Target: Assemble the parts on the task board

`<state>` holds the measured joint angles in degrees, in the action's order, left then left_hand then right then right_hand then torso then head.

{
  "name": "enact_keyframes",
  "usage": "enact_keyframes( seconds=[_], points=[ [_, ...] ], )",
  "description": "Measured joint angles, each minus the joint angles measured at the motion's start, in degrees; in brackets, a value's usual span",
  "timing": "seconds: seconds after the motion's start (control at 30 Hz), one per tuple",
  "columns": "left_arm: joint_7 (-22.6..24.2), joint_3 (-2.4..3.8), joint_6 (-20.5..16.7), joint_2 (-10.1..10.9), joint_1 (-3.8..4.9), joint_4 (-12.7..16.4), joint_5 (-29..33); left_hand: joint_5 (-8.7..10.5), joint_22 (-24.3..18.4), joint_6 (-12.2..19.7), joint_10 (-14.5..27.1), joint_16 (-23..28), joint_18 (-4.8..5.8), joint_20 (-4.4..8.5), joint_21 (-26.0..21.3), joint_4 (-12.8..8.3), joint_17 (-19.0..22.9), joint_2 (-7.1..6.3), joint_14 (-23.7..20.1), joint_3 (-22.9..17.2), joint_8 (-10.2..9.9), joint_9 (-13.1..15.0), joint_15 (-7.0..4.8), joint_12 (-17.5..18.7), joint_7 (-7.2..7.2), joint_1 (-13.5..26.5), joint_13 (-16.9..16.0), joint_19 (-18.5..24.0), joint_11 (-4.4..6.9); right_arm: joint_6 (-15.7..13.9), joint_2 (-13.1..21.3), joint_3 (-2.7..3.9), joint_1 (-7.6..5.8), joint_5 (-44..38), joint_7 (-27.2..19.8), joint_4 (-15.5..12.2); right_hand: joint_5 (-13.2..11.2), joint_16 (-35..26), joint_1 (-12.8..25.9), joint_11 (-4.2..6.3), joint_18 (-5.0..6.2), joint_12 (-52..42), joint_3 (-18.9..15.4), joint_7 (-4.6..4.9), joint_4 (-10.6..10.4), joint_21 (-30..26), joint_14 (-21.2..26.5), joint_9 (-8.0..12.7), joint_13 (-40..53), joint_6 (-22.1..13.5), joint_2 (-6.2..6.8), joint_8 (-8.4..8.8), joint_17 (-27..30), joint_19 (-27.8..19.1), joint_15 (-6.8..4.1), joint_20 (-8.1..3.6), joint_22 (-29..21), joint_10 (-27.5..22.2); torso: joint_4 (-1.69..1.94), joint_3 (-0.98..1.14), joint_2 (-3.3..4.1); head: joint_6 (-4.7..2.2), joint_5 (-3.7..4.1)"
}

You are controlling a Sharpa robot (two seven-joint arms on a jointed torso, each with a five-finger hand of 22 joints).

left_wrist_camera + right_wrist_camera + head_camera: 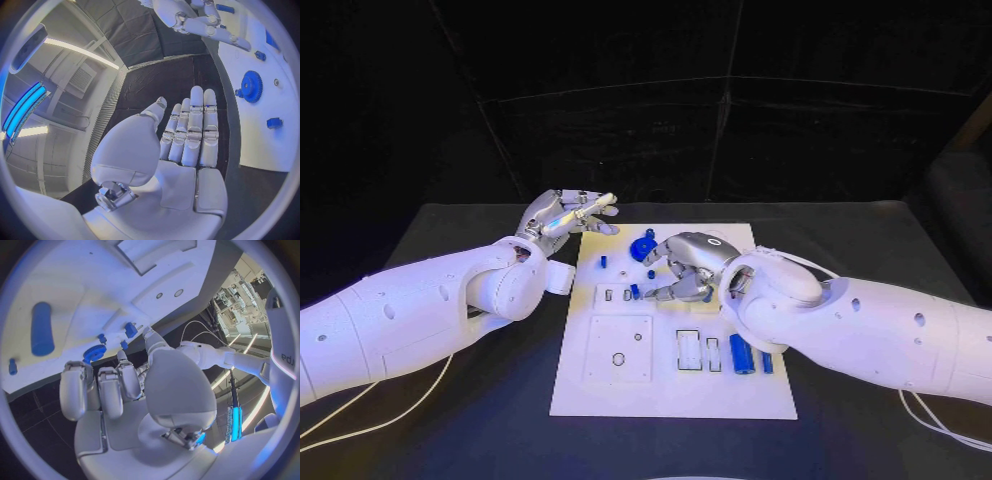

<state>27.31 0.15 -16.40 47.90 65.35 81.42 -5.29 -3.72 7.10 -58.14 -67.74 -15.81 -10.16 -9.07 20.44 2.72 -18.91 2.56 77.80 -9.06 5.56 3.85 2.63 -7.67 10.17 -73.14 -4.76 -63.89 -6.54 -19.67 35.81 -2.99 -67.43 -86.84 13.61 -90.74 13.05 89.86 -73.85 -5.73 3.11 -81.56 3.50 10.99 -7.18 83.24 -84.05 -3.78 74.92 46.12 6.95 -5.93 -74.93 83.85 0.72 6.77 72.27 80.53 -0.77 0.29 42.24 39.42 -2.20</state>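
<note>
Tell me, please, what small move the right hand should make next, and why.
Probably the right hand should lower a little toward the blue gear and close its fingers on it. The hand hangs over the far part of the task board, fingers curled and holding nothing, with the gear just beside them. The left hand is open, off the board's edge.

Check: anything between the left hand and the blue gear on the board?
Left wrist view: bare black table, then white task board, lie between the left hand and the blue gear. Nothing else.
</note>
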Motion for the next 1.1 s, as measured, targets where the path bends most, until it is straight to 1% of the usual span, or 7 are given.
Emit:
enact_keyframes(
  seconds=[0.1, 0.3, 0.4, 0.57, 0.73, 0.8, 1.1],
  points=[
    [-1.1, 0.00, 0.4, 0.4, 0.00, -0.3, -0.7, 0.00, 2.2, -1.6, -4.5, -7.1, 0.00, 2.46, 4.5, 0.6, -5.5, -0.79, 5.6, -0.2, 0.2, 0.1, -2.47, -1.0, -1.58, 1.1, -0.8, -6.3, 2.03, -1.0, 2.6, 1.26, -1.41, 4.5, -4.6, -1.5, 1.6, 0.0, -1.0, -0.13, 0.00, 0.2, -0.1, 0.00, -0.1, -0.1, 0.0, -0.2, 0.0, 0.0, -0.97, -0.73, 0.0, 0.0, 0.00, 0.00, -0.4, -0.1, -0.01, 0.02, -0.07, -0.19, -0.04],
    [-8.0, -0.04, 2.0, 1.3, 0.70, -0.4, -6.5, 0.00, 7.6, -6.5, -13.9, -50.6, 0.00, 5.53, 13.7, 2.6, -45.4, -2.88, 6.2, 1.2, 1.6, 1.3, -5.26, -6.0, -4.34, 3.8, -5.6, -11.5, 5.31, -0.6, 7.8, 3.05, -4.57, 17.2, -12.6, -2.6, 2.5, 0.0, -2.4, 0.21, 0.01, 0.7, -0.6, -0.44, 0.4, -0.6, 0.0, -0.3, 0.0, 0.9, -2.37, -1.85, 0.0, -0.4, 0.00, -0.03, -1.7, -0.6, 0.05, 0.18, -0.71, 0.15, -0.21],
    [-13.4, -0.02, 3.4, 1.8, 1.72, 0.0, -11.4, 0.00, 13.6, -9.0, -16.1, -61.2, -0.01, 6.59, 20.0, 3.7, -54.8, -3.75, 6.2, 3.0, 3.2, 3.0, -6.37, -10.9, -5.76, 5.1, -9.7, -12.9, 6.54, 0.1, 10.1, 4.16, -5.90, 22.2, -14.6, -1.7, 2.5, 0.0, -2.6, 0.21, 0.00, 0.7, -0.6, -0.56, 0.4, -0.8, 0.0, -0.3, 0.0, 1.0, -2.60, -2.21, 0.0, -0.4, 0.00, -0.03, -1.9, -0.6, 0.10, 0.27, -1.20, 0.59, -0.29],
    [-25.7, 0.03, 7.7, 2.1, 3.70, 1.0, -22.3, 0.00, 40.7, -9.1, -13.9, -72.0, 3.52, 7.48, 42.6, 7.1, -56.0, -2.69, 6.2, 8.2, 6.1, 8.7, -7.43, -30.8, -6.75, 8.1, -30.4, -17.2, 7.28, 1.6, 13.2, 5.03, -7.81, 28.7, -16.3, 1.8, 2.5, 0.0, -2.6, 0.29, 0.00, 0.7, -0.6, -0.63, 0.4, -0.8, 0.0, -0.3, 0.0, 1.1, -2.60, -2.22, 0.0, -0.4, 0.00, -0.03, -2.0, -0.7, 0.09, 0.45, -2.03, 1.29, -0.68],
    [-37.6, 0.00, 12.0, 0.4, 5.47, 0.6, -31.3, 0.00, 48.0, -5.4, -10.2, -73.2, 3.57, 7.63, 48.2, 8.4, -56.0, 1.01, 6.3, 8.9, 10.6, 14.9, -7.45, -44.8, -6.86, 7.3, -44.3, -19.0, 7.30, 3.0, 14.0, 5.16, -8.26, 31.7, -16.7, 4.0, 3.5, -0.2, -2.9, 0.42, 0.00, 0.6, -0.9, -0.63, 0.7, -1.0, 0.0, -0.3, 0.0, 1.1, -2.90, -2.22, 0.0, -0.6, 0.00, -0.23, -2.4, -0.8, -0.03, 0.69, -2.87, 1.88, -0.96],
    [-42.1, -0.13, 14.0, -0.7, 6.05, 0.2, -35.0, 0.00, 51.1, -2.4, -8.5, -73.9, 4.06, 7.73, 50.4, 9.7, -56.0, 1.21, 6.3, 10.3, 15.0, 19.9, -7.45, -51.0, -7.02, 7.9, -50.1, -19.5, 7.18, 3.5, 14.0, 5.20, -8.37, 32.3, -16.8, 4.6, 3.5, -0.2, -2.9, 0.21, 0.00, 0.9, -0.9, -0.63, 0.7, -1.0, 0.0, -0.3, 0.0, 1.1, -2.90, -2.22, 0.0, -0.6, 0.00, -0.23, -2.4, -1.0, -0.04, 0.79, -3.18, 2.07, -1.02],
    [-54.7, -5.11, 20.0, -6.2, 9.15, -2.4, -46.2, 0.00, 60.7, 3.6, -9.4, -74.0, 5.77, 8.15, 56.8, 13.4, -56.0, 1.46, 6.2, 15.7, 28.7, 33.1, -7.70, -62.6, -8.13, 9.0, -60.7, -20.1, 8.62, 5.3, 13.1, 5.25, -8.49, 32.9, -16.6, 5.8, 4.1, -0.2, -2.9, 0.21, -0.01, 0.9, -1.1, -0.63, 0.9, -1.0, 0.0, -0.2, 0.0, 1.1, -2.90, -2.21, 0.0, -0.6, 0.00, -0.23, -2.7, -1.0, 0.04, 0.97, -3.95, 2.43, -1.37]
  ],
)
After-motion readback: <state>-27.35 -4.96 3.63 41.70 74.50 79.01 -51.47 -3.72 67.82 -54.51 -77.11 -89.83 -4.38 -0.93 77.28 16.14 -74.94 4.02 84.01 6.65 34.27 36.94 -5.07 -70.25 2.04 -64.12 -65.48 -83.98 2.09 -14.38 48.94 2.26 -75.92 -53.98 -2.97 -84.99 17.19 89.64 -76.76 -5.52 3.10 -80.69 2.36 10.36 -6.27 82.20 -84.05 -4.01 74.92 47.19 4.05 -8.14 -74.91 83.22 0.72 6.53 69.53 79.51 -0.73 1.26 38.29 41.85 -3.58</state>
